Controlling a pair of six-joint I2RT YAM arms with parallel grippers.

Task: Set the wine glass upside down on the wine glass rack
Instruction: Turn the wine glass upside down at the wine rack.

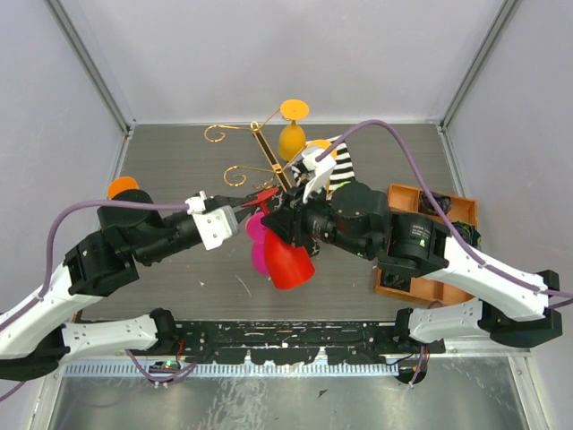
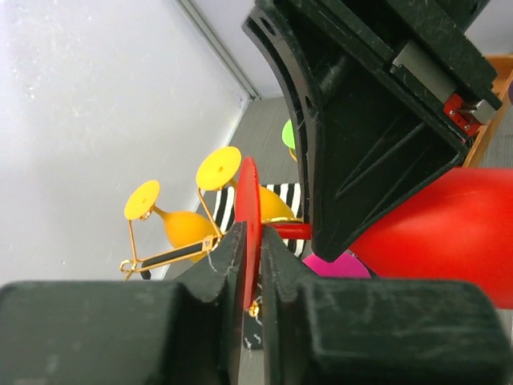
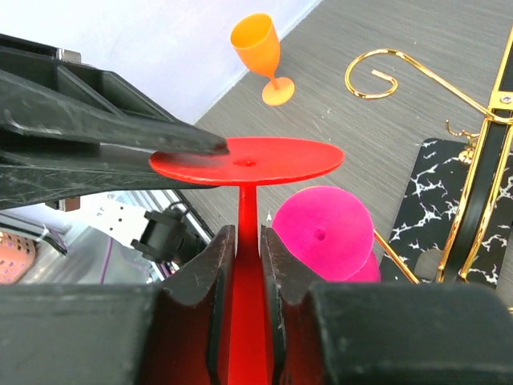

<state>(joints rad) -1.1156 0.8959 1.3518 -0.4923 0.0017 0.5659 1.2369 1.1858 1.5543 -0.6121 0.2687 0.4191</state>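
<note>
While both arms meet at the middle of the table (image 1: 170, 166), the red wine glass (image 1: 288, 262) is held off the surface between them, just on the near side of the wine glass rack (image 1: 260, 143). In the top view its long axis runs from the flat foot, which lies toward the rack, to the bowl, which lies toward the arm bases with its mouth facing the near edge.

The left end effector (image 1: 255, 202) is pressed nearly together, pinching the rim of the foot. In its own wrist view the red disc stands edge-on in the narrow slot between the two fingers (image 2: 232, 265), and the bowl (image 2: 433, 233) fills the right of that view.

The right end effector (image 3: 247, 241) pinches the stem just below the foot (image 3: 264, 159), one finger on either side.

A pink glass (image 1: 257, 242) sits beside the red bowl, partly behind it in the top view; whether the two touch cannot be told. An orange glass (image 3: 260, 52) stands upright on the table, well apart at its left edge. Another orange glass (image 1: 292, 134) hangs foot-up on the rack, beside a striped cloth (image 1: 340, 170).
</note>
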